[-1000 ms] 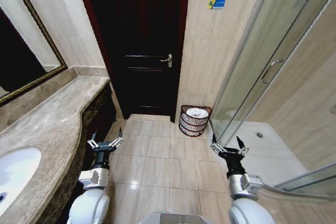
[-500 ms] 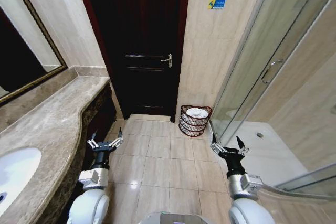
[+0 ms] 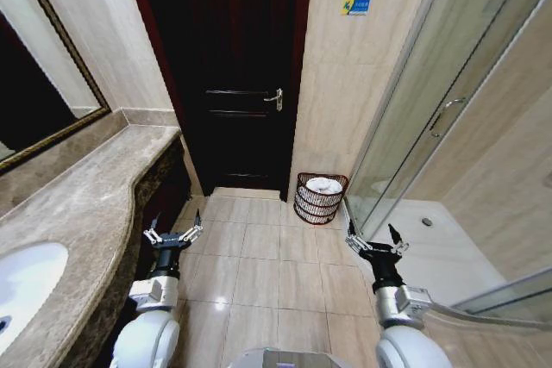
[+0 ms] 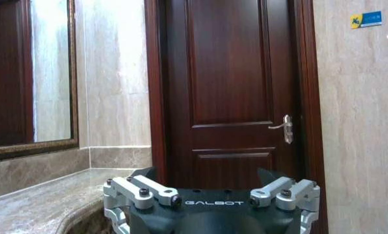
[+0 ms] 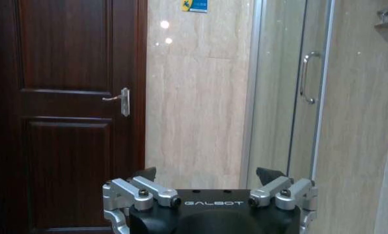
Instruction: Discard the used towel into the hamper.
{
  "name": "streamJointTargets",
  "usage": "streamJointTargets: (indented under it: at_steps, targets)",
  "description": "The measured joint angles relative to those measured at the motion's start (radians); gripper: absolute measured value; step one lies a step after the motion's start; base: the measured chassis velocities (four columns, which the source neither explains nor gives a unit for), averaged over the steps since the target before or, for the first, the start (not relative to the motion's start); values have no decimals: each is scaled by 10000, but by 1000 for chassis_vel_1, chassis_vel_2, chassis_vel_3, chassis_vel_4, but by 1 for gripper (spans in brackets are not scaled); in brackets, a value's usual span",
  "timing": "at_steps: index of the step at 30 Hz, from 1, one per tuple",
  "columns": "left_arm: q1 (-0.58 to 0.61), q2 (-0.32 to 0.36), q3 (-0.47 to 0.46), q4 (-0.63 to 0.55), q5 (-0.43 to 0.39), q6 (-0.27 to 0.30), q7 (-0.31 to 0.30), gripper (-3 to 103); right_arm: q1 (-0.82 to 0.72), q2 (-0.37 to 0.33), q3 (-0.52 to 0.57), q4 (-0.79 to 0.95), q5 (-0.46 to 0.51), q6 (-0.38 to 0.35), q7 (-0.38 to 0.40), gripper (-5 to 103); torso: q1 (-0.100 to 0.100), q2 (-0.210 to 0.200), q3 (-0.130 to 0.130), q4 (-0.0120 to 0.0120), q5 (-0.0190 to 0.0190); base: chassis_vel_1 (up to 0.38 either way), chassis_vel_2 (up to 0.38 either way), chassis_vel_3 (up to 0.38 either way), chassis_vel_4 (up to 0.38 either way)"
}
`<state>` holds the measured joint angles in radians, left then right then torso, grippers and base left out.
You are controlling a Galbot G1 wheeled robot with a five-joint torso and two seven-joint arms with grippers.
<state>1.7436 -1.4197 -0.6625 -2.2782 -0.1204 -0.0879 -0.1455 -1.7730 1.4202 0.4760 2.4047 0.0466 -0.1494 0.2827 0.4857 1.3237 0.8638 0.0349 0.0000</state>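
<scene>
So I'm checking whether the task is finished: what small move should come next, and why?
Probably none beyond holding still. A white towel already lies in the hamper by the door, and the left gripper and right gripper are open and empty, held level well above the floor tiles.

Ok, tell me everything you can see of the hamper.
The hamper is a small round basket of dark reddish-brown open woven slats, a little wider at the rim. It stands upright on the tiled floor in the corner, against the beige wall, between the dark door and the glass shower enclosure. A white towel lies bunched inside, showing at the rim. Neither gripper touches it; both sit far nearer the robot.
</scene>
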Motion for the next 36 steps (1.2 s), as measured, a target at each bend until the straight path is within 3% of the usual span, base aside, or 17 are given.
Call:
streamJointTargets:
  at_steps: [36]
  targets:
    - [0,0,-1,2,0,-2,1,100,0,0,0,-2,-1,2,0,100,0,0,0,0,0,0,0,0,0]
